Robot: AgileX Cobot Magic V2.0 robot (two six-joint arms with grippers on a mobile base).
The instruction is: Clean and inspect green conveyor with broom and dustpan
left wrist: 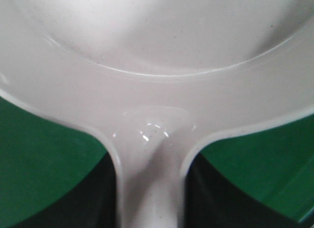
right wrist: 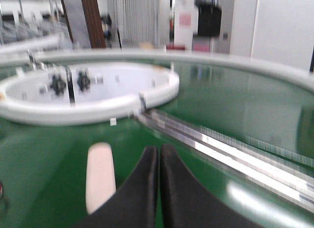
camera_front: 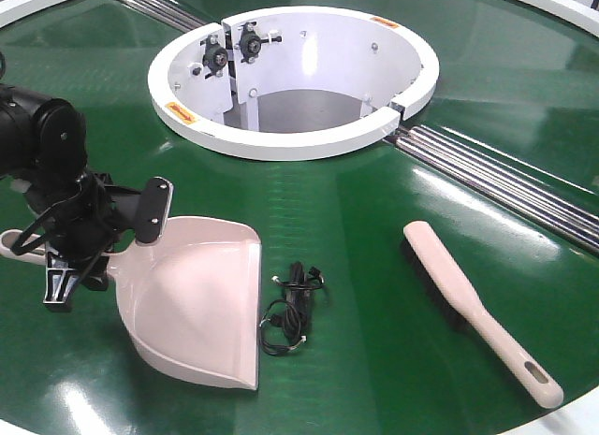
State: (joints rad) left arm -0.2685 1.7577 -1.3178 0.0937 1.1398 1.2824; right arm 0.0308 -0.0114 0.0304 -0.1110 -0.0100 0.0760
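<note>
Green conveyor (camera_front: 356,201): glossy dark-green belt surface, strong reflections, ringed around a white hub opening (camera_front: 281,143) at far centre. The hub rim is split by narrow gaps. Chrome roller strips (camera_front: 505,178) run from the hub's right side out toward the right edge. Dustpan (camera_front: 197,304): beige-pink, lying flat on the belt at near left, raised sides, flat front lip facing right. Its straight handle points left, and the handle end reaches the left frame edge. Broom (camera_front: 468,299): beige-pink back uppermost, lying on the belt at near right, well apart from the dustpan. Head is toward far left, handle with hang hole toward near right, and black bristles show along its left edge.
</note>
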